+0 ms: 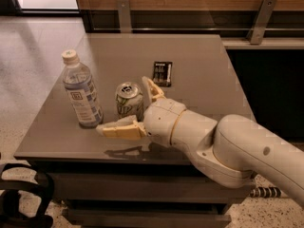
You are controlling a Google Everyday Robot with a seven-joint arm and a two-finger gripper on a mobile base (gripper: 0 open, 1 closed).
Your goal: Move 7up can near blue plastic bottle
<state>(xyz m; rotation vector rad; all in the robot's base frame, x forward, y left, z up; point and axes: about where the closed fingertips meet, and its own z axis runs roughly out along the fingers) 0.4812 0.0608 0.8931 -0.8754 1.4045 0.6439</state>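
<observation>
The 7up can (pixel 129 102), green and white with a silver top, stands upright on the grey table (pixel 199 61). It is a short gap to the right of the blue plastic bottle (pixel 81 91), which is upright with a white cap. My gripper (pixel 122 104) reaches in from the right with its jaws spread wide around the can. One cream finger (pixel 121 128) lies in front of the can and the other (pixel 152 90) stands behind it. Neither finger presses on the can.
A small black packet (pixel 162 73) lies flat on the table behind the can. A wooden wall panel with metal brackets (pixel 260 20) runs along the table's far edge. Tiled floor lies to the left, and a black base part (pixel 19 198) shows at the lower left.
</observation>
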